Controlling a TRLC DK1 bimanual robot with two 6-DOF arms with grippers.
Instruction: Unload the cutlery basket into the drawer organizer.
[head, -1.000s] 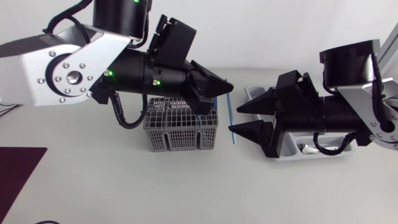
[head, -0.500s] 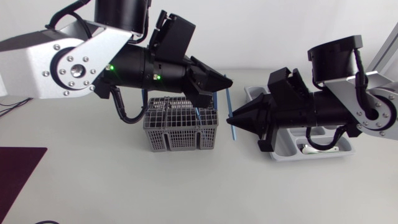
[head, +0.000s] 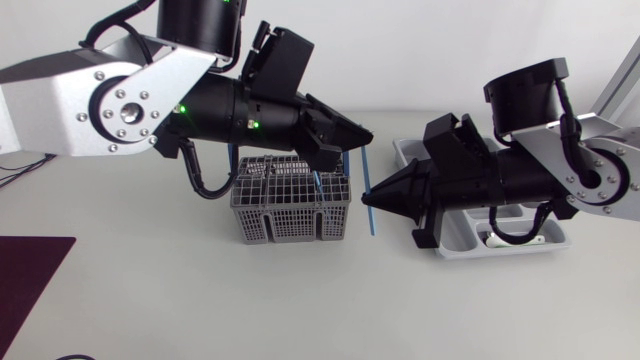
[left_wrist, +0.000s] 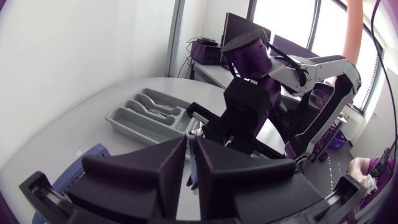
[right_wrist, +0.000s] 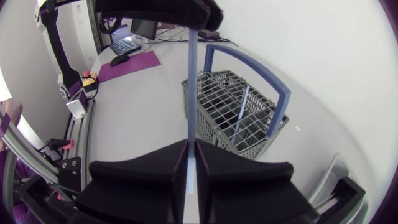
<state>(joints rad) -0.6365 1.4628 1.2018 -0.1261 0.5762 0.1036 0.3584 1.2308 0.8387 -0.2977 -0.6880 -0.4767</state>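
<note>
The white table (head: 150, 300) carries the cutlery basket (head: 290, 207). Just beside the basket, toward the drawer organizer (head: 452, 247), a blue utensil (head: 371, 215) hangs upright. My left gripper (head: 362, 137) clamps its top and my right gripper (head: 372, 192) pinches its middle. It seems thin, light, stiff and perhaps slippery, so mid-shaft is the best hold.

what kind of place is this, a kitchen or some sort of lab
Most likely a robotics test bench, not a kitchen: a left arm and right arm work over a plain white table, both holding one blue utensil, with a cutlery basket and drawer organizer set out as props.
</note>
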